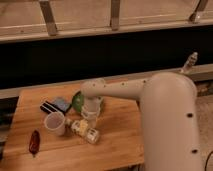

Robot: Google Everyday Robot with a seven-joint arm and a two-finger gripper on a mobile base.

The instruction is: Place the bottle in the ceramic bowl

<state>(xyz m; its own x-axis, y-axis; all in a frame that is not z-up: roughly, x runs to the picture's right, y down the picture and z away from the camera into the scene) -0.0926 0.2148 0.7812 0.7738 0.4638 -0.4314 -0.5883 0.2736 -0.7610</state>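
Bottle (84,130): lying on its side on wooden table (115,145), just in front of ceramic bowl (77,102), not yet inside it. Gripper (90,118): pointing down at bottle's upper flank, jaws closed; actual grip on bottle not confirmable, contact point hidden. Step in hand, judged: securing bottle for lift. Recommended: clamp across body near middle to prevent rolling or swinging; raise straight up above bowl rim, carry short way back, lower into hollow before release. Ceramic bowl: partly hidden behind arm, only left portion visible. Obstacles: white cup (55,123) just beside bottle's left end, liable to tipping if bottle swings; dark flat items (52,106) just left of bowl; red object (34,142) well apart, near front-left edge.
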